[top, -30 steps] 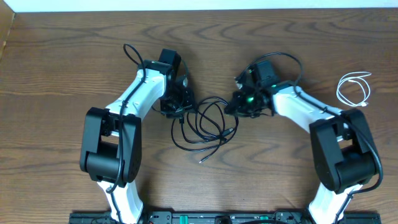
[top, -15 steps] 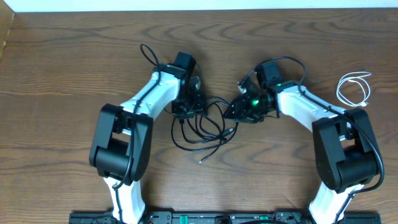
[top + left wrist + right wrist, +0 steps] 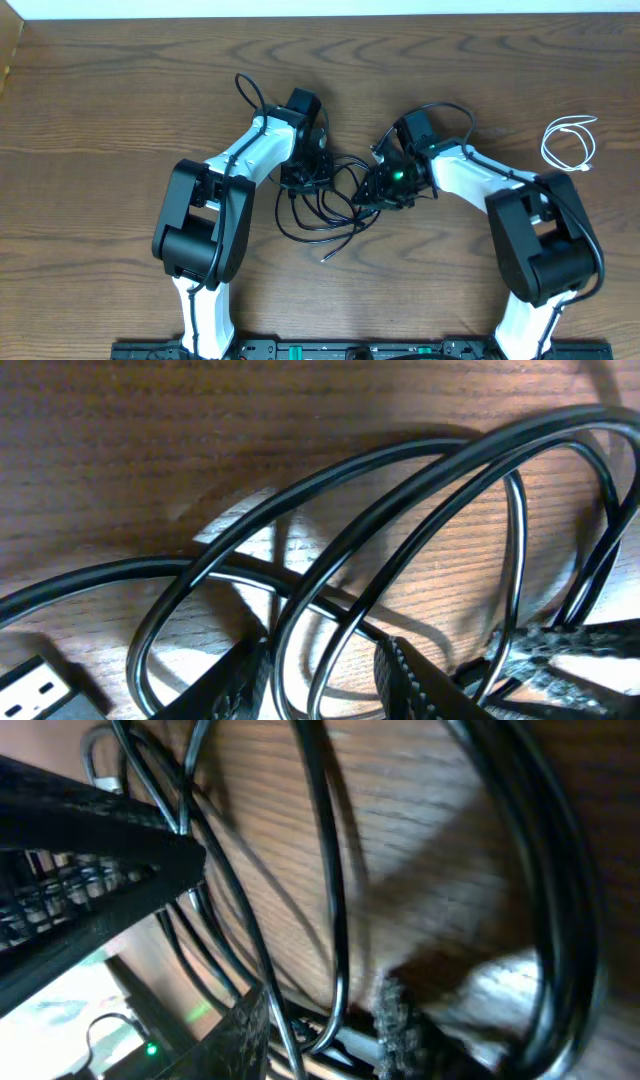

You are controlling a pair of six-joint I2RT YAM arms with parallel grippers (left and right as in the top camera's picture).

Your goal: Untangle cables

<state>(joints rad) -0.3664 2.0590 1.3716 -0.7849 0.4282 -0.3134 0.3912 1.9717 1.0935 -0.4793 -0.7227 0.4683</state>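
Observation:
The black cable [image 3: 330, 205] lies in tangled loops at the table's centre, and its plug end [image 3: 323, 258] points toward the front. My left gripper [image 3: 305, 178] is down on the tangle's left side. In the left wrist view the left gripper [image 3: 325, 660] is open, with two glossy strands [image 3: 300, 610] running through the gap. My right gripper [image 3: 372, 192] is on the tangle's right side. Seen from its own wrist, the right gripper [image 3: 325, 1010] is open with one strand [image 3: 335, 920] hanging between its fingers. The white cable [image 3: 546, 143] lies coiled at the far right, apart from both grippers.
Wooden table [image 3: 100, 120] with a pale strip along its back edge [image 3: 320, 8]. The arms' base rail [image 3: 320, 350] runs along the front. Thick black wires arch over each wrist [image 3: 245, 90].
Both grippers have closed in on the black tangle, the left moving right and the right moving down. The right jaws, shut a second ago, now stand apart around a strand.

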